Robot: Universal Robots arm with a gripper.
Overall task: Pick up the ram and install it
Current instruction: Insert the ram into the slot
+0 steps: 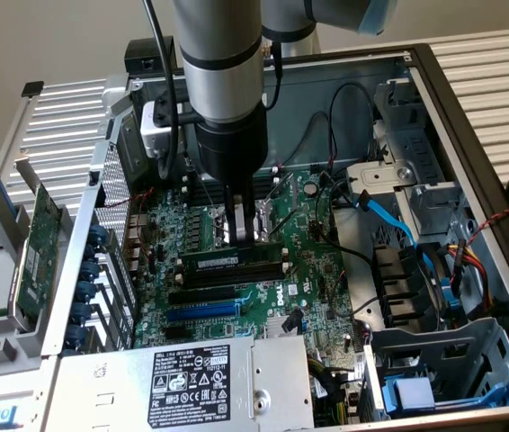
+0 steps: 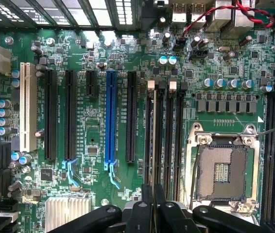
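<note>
The ram (image 1: 214,260) is a thin green stick with a small white label. It stands on edge along a black memory slot (image 1: 236,273) near the middle of the motherboard (image 1: 313,270). My gripper (image 1: 245,238) reaches straight down from the arm onto the stick's upper edge, its fingers pinched together on it. In the wrist view the ram (image 2: 153,141) is a narrow line running along the slot. My gripper (image 2: 153,194) has its two black fingers (image 2: 145,206) almost touching over the near end of that line. The other memory slots (image 2: 174,141) beside it hold nothing.
The open computer case holds an empty CPU socket (image 2: 222,170) beside the memory slots, and black and blue expansion slots (image 2: 111,116). A power supply (image 1: 209,378) lies in front. A blue cable (image 1: 389,216) and drive bays (image 1: 434,360) lie at the exterior view's right. A wider green card (image 1: 34,243) stands outside the case.
</note>
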